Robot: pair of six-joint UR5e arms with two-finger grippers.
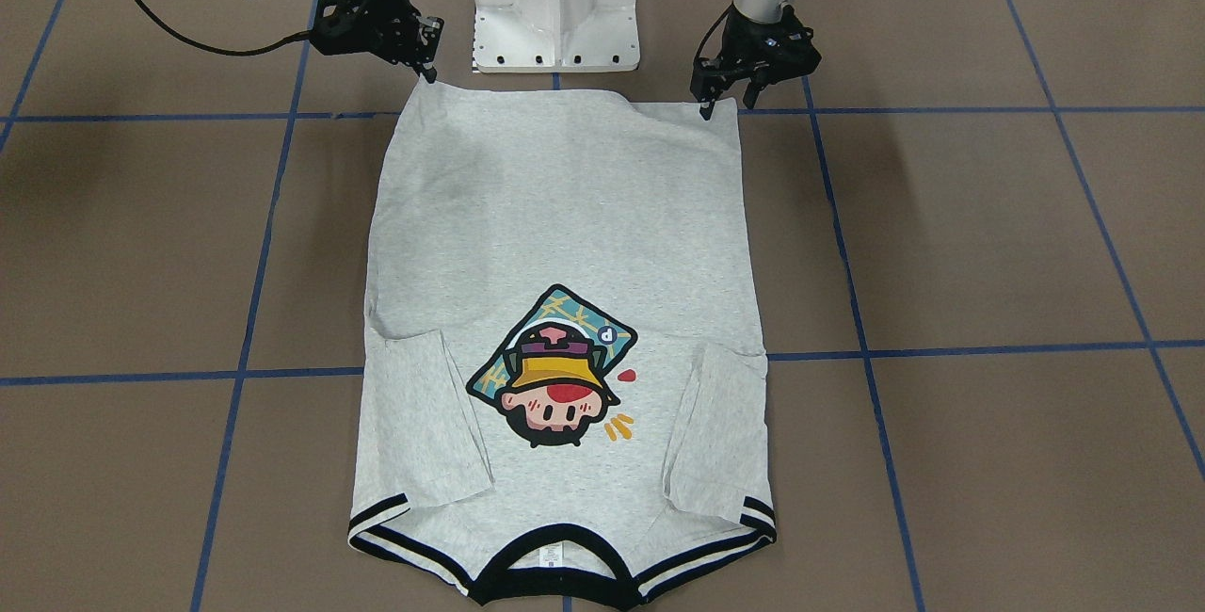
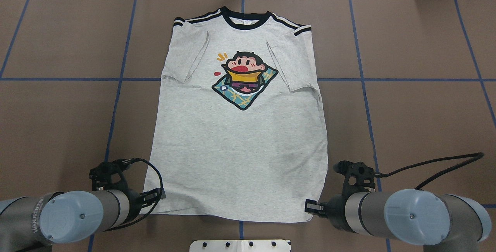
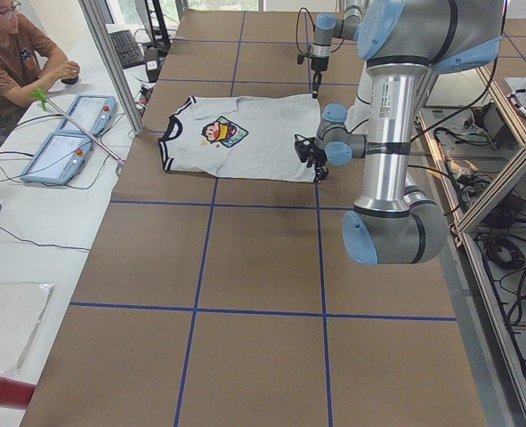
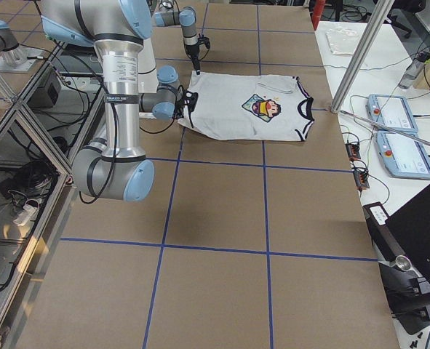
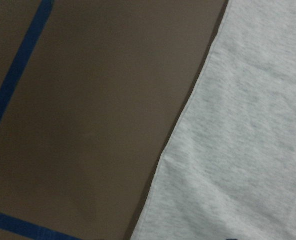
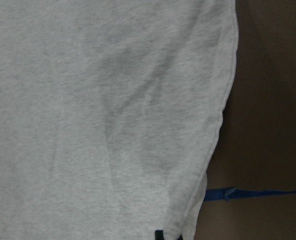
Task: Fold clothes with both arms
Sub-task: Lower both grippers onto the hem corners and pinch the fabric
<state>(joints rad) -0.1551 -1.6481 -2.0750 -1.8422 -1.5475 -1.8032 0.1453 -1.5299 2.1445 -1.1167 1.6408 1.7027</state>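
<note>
The grey T-shirt (image 1: 565, 217) (image 2: 240, 139) lies flat and print side up on the brown table. Its black collar (image 2: 245, 22) is on the far side from the robot, and both sleeves are folded inward. My left gripper (image 1: 728, 104) (image 2: 159, 194) stands open at the hem corner on its side, with one fingertip touching the cloth. At the other hem corner my right gripper (image 1: 434, 51) (image 2: 308, 207) is nearly shut, its lower fingertip on the edge. The wrist views show grey fabric (image 5: 248, 150) (image 6: 87, 125), the shirt's edge and the brown table with blue tape.
The white pedestal base (image 1: 555, 9) stands just behind the hem, between the arms. Blue tape lines (image 1: 941, 348) grid the table. A person (image 3: 13, 53) sits at a side desk with tablets (image 3: 67, 133), beyond an aluminium post (image 3: 111, 62).
</note>
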